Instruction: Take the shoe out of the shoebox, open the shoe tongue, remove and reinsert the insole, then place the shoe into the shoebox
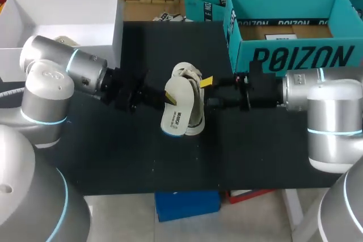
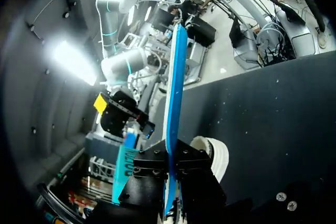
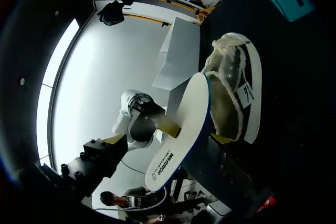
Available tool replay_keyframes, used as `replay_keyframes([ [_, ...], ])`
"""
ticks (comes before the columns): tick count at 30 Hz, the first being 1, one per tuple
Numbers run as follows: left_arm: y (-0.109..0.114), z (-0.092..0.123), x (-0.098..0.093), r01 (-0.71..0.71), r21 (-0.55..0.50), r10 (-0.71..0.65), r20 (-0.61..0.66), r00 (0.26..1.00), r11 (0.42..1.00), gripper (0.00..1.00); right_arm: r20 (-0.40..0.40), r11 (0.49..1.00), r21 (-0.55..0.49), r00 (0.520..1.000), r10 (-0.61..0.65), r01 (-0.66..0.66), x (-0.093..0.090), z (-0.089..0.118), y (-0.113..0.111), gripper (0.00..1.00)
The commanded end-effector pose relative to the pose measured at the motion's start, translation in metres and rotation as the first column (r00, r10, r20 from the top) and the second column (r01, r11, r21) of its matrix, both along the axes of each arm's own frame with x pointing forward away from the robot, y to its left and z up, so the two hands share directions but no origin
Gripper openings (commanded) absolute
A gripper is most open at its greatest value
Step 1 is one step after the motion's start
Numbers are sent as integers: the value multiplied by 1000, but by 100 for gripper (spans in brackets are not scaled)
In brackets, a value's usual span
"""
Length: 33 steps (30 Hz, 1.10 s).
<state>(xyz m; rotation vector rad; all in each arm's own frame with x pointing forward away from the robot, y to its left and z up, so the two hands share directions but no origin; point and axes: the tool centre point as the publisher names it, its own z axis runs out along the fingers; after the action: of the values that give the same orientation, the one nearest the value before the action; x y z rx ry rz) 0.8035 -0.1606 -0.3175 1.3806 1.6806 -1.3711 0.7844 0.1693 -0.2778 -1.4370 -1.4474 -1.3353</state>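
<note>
— Where's the sneaker (image 1: 195, 103)?
— Out of the box, lying near the middle of the black table (image 1: 113, 157). It is white with a pale, fuzzy lining, and its length runs away from the robot.
— And the insole (image 1: 174, 109)?
— Out of the shoe. It is white on top and blue beneath, with dark print near one end. It is held roughly flat above the sneaker's left side.
— The shoebox (image 1: 295, 58)?
— Teal, open-topped and upright at the table's far right. It is near the sneaker but apart from it, with brown card showing inside.

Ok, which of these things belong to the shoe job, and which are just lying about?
Job in hand:
shoe
insole, clamped in the left tool
right tool, at the shoe
teal shoebox

Lying about:
white box, open
</note>
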Motion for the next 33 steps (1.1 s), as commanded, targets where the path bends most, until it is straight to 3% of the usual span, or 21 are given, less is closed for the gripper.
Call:
replay_keyframes([
  [1,3,7,-7,7,18,-7,4,1000,1000,0,13,994,-22,994,-110,110,-22,11,-12,100],
  [12,6,33,-22,46,-26,-46,21,999,999,0,1,989,-60,990,-138,138,-32,18,-23,100],
  [33,-1,9,-45,206,52,-201,-82,976,977,0,-27,960,-146,969,-244,237,-50,31,-46,100],
])
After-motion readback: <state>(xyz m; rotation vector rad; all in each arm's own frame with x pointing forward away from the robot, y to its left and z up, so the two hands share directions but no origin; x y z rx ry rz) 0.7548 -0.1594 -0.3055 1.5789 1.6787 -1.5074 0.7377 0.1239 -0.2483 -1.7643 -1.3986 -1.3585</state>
